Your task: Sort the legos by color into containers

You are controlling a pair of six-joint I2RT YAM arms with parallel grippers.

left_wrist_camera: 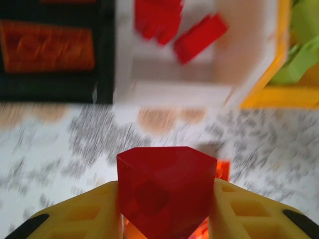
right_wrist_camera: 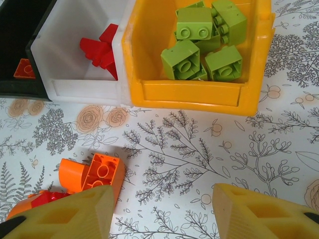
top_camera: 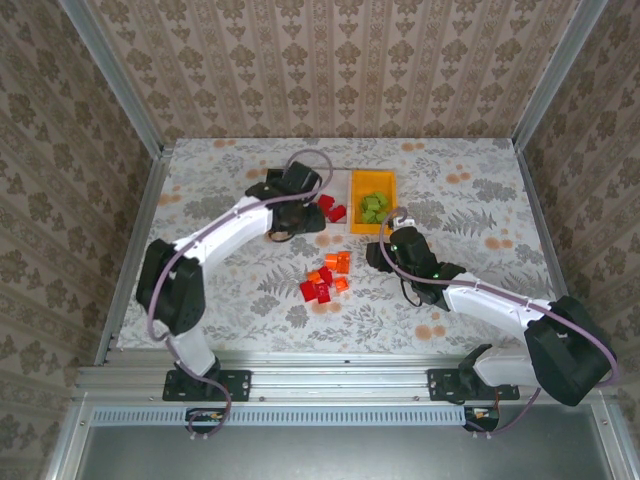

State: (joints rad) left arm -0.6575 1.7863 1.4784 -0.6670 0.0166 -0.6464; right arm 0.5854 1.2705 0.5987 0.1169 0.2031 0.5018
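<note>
Clamping a red brick between both fingers, the left gripper hangs at the bottom centre of the left wrist view, just short of the white bin in the upper middle. That bin holds red bricks, so the brick is judged to be lined up for release there. The black bin, upper left, holds orange bricks. The yellow bin, upper centre of the right wrist view, holds green bricks. The three bins stand side by side, which puts each colour a short reach from the next.

The right gripper is released, its fingers wide apart with nothing between them, at the bottom of its view. An orange brick lies just beside the finger at lower left; the gripper is waiting, with no pick under way. The pile of loose red and orange bricks lies at the centre of the top view, near the bins.

The table carries a floral print. Wallpapered panels enclose it on three sides, and a metal rail runs along the bottom.
</note>
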